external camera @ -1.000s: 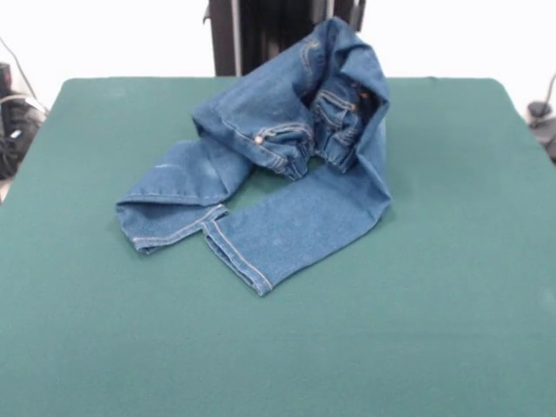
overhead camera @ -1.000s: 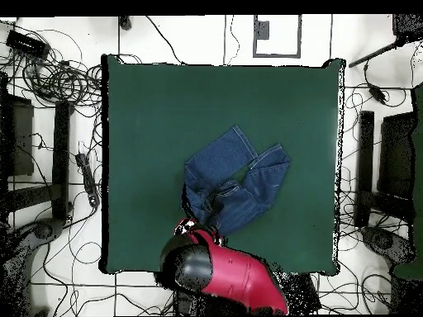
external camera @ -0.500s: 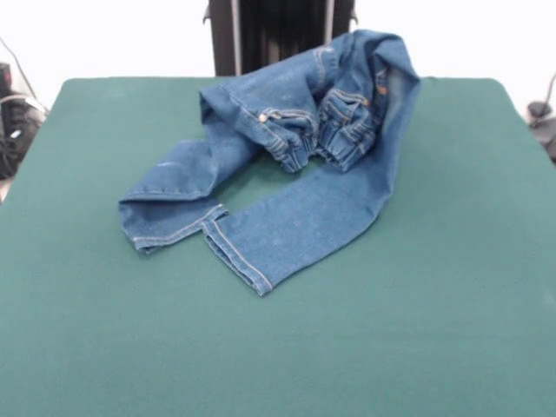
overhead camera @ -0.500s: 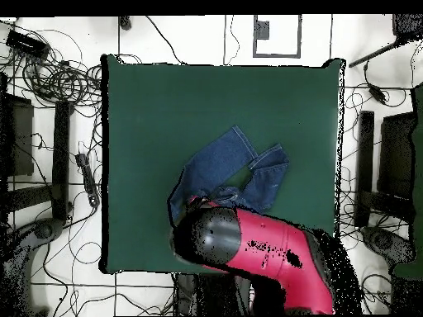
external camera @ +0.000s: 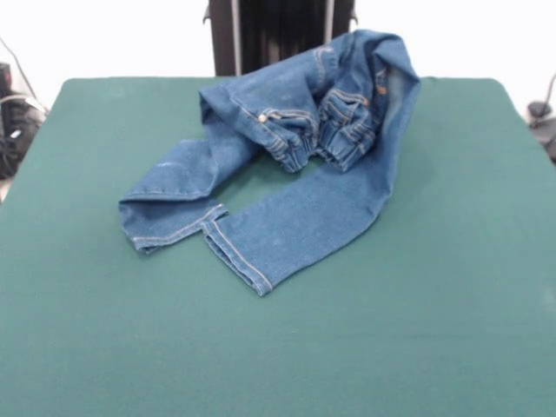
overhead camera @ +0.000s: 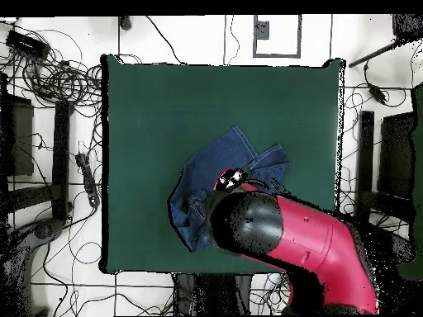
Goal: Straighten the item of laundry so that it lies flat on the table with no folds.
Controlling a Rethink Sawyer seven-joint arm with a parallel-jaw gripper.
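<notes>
- You have the jeans [external camera: 287,165] lying crumpled on the table [external camera: 417,330], well away from flat; in the front view they sit toward twelve o'clock of the green cloth's centre.
- The waistband end is bunched up in a raised heap at the twelve to one o'clock side of the garment, with the orange-stitched pockets folded in on themselves.
- Both legs run from that heap toward seven o'clock. Their pale-stitched hems lie just beside each other, and a small patch of bare green cloth shows between the legs.
- From overhead, the red and black arm [overhead camera: 306,239] comes in from five o'clock and covers part of the jeans [overhead camera: 206,186]; denim shows at nine to twelve o'clock of its dark rounded end.
- The small light-and-dark part at the arm's tip may be the gripper [overhead camera: 230,177], but you cannot tell from here whether the claw is spread or pressed together.
</notes>
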